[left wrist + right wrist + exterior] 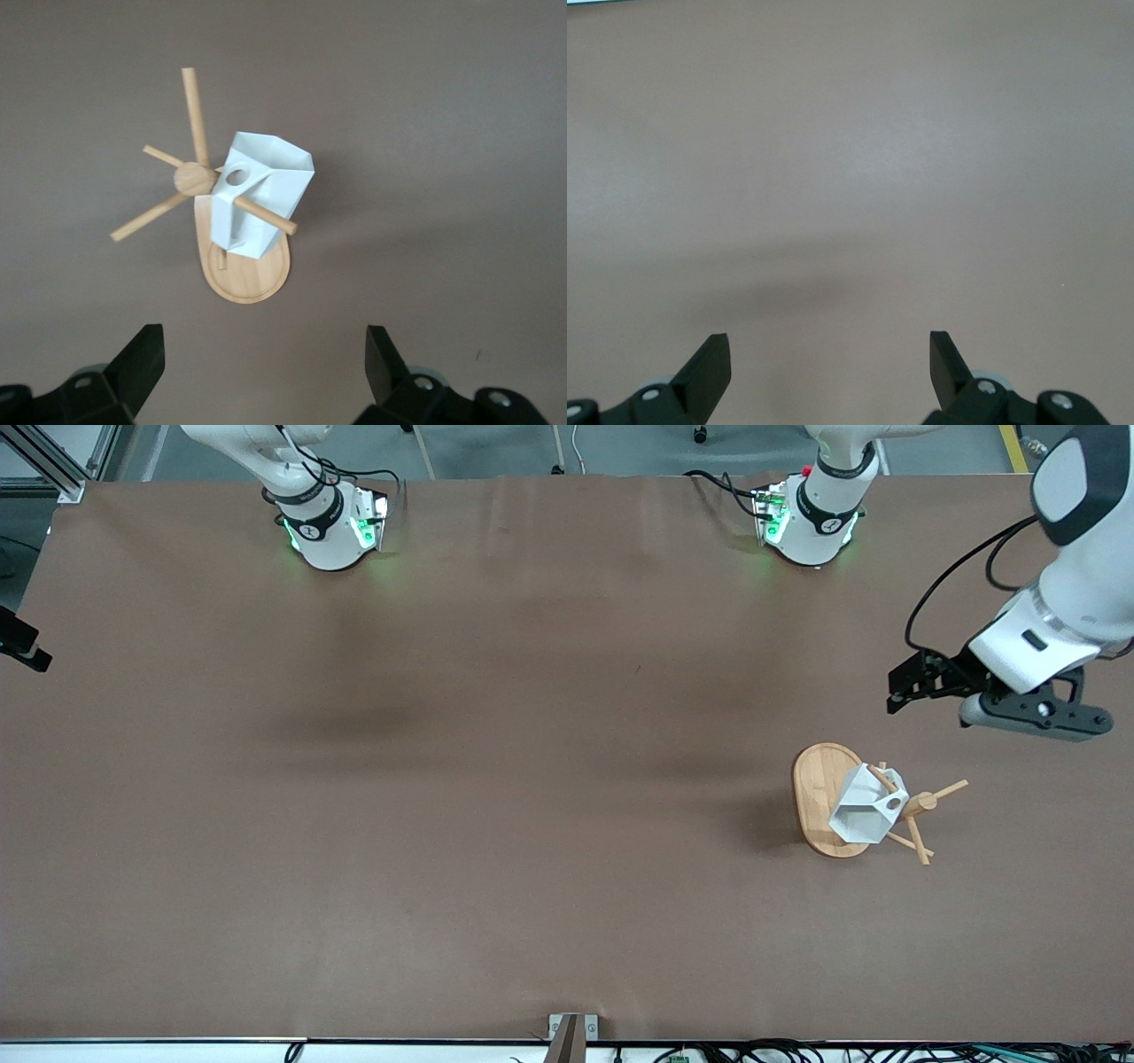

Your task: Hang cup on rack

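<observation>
Your table (496, 779) is a wide brown sheet, and nearly everything that matters sits toward the left arm's end of it. The rack (819, 797) stands there on its oval base, its post and thin pegs tilted in the front view only because the camera looks down on it.

The cup (864, 808) is already on the rack: one peg runs through the round hole in its tab handle, and its white faceted body hangs against the post above the base, rim turned outward. From the left wrist view it looks seated, not just balanced on the peg's tip, so you can judge the hanging as done.

Your left claw (264, 372) is up in the air over the table just beside the rack, fingers spread wide and holding nothing, well clear of the cup. What is left for you is probably only to take that arm home.

Your right claw (830, 372) waits over bare table, also spread wide and empty.
</observation>
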